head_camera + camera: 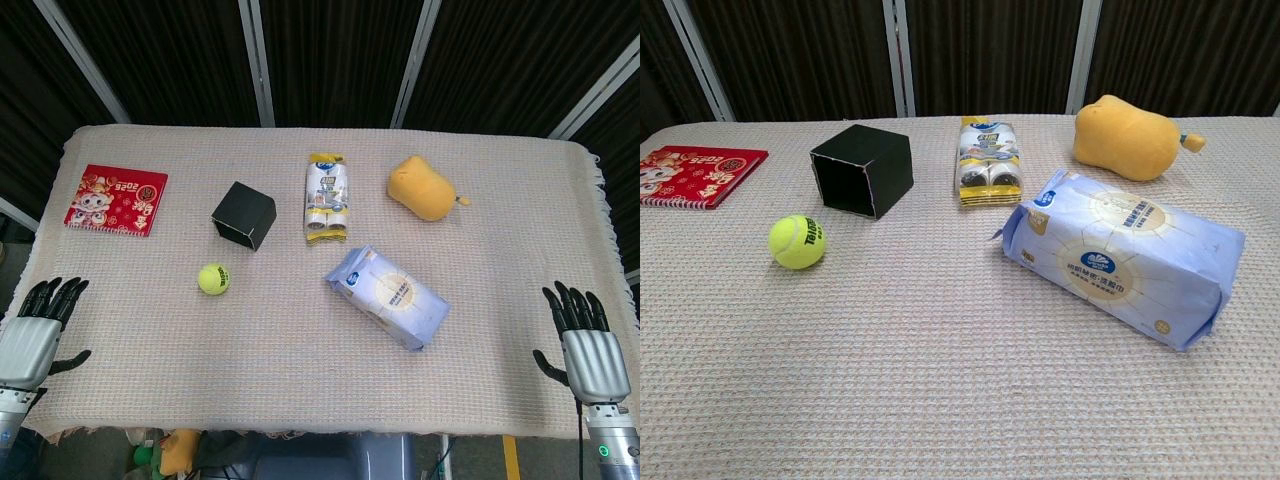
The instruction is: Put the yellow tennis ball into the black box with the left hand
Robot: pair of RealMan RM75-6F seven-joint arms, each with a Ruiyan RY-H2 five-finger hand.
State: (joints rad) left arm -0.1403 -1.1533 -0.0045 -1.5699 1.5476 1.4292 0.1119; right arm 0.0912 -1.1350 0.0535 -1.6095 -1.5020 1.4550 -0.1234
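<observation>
Left hand (35, 335) and right hand (588, 350) hover above the table (300, 380) near edge, fingers extended, spread, holding nothing.

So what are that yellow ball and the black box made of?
The yellow tennis ball looks felt-covered: fuzzy matte nap, printed lettering. The black box seems thin card or plastic; matte walls, sharp edges, pale rim at its opening. I can't tell which.

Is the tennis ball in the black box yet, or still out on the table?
Out. The yellow tennis ball sits on the tablecloth in front of the black box, apart from it.
</observation>
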